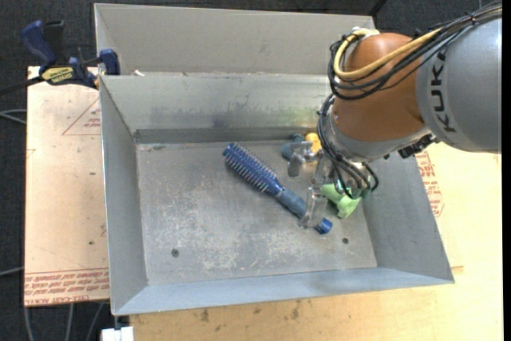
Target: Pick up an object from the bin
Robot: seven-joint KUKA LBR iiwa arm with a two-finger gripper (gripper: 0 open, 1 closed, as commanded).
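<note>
Blue hairbrush (pixel 257 174), bristly head and smooth handle, lies diagonally on the scuffed grey metal bin (pixel 200 243) floor. Gripper (pixel 315 208) sits at its handle end beside a green chunk (pixel 349 205); can't tell if it's clamped.

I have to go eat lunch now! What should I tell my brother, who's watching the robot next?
Gripper: down low in the right part of the bin, at the handle end of the blue hairbrush. I cannot tell whether it has hold of it.
Things: the brush lies slantwise on the bin floor. A small green thing sits just right of the gripper, and a grey and yellow thing lies by the back wall.
Done: nothing lifted yet.
Left: grip one thing and raise it out.
</note>
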